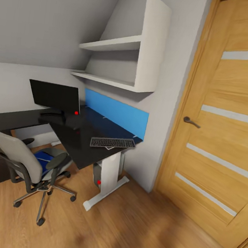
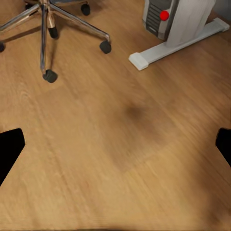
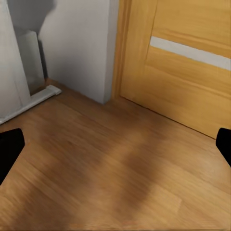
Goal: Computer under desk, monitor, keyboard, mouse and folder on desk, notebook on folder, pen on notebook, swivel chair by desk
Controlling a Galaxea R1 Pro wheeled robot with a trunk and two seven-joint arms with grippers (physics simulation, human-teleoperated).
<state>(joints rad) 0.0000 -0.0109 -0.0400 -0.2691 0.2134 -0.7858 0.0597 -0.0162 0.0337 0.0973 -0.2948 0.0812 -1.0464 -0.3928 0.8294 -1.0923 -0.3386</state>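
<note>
The black desk (image 1: 79, 141) stands against the wall with the monitor (image 1: 54, 96) at its back left. The keyboard (image 1: 112, 142) lies at the desk's near right corner. Under that corner sits the computer (image 1: 98, 172), beside the white leg; the computer (image 2: 160, 17) also appears in the left wrist view. The swivel chair (image 1: 22, 158) stands at the desk's left front, with the blue folder (image 1: 42, 156) on its seat. Mouse, notebook and pen are too small or dark to make out. My left gripper (image 2: 115, 149) and right gripper (image 3: 115, 149) hang open over bare floor.
A wooden door (image 1: 224, 124) with a handle (image 1: 190, 121) fills the right side. White shelves (image 1: 120, 61) and a blue wall panel (image 1: 115, 113) sit above the desk. The desk's white foot (image 2: 178, 43) and the chair's castor base (image 2: 45, 33) rest on the wooden floor (image 1: 133, 234).
</note>
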